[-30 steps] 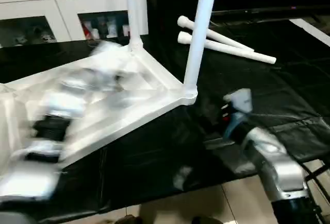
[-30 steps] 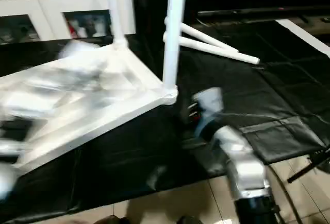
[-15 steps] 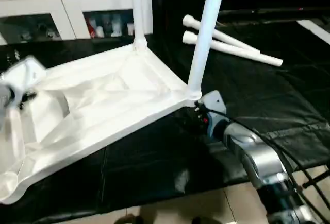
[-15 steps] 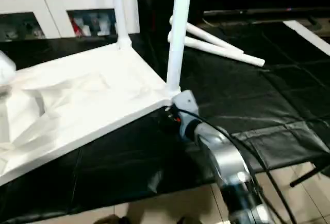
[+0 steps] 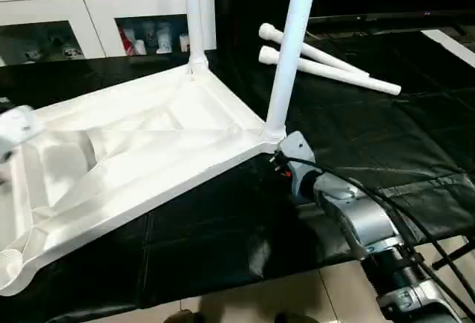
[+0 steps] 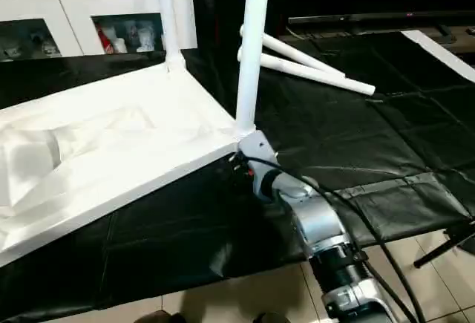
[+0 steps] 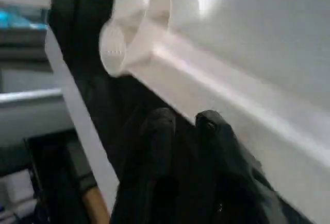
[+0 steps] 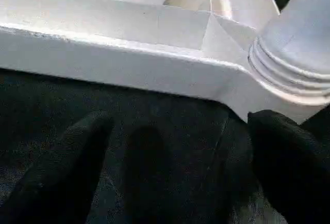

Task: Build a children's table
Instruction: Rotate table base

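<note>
A black sheet [image 5: 356,137] carries the upturned white table top [image 5: 148,145] and two loose legs [image 5: 326,67].

Even indoor light, soft blur in wrist views.

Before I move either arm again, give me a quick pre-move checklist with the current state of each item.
1. Two legs standing in the top: near leg and far leg upright in corner sockets: ok.
2. Two loose legs lying on the black cover, within view: ok.
3. Right tool open, at the near leg's corner, under the edge: ok.
4. Left tool fingers close together beside an empty socket; whether they grip anything: cannot tell.
5. Near leg fully screwed in: cannot tell.
</note>
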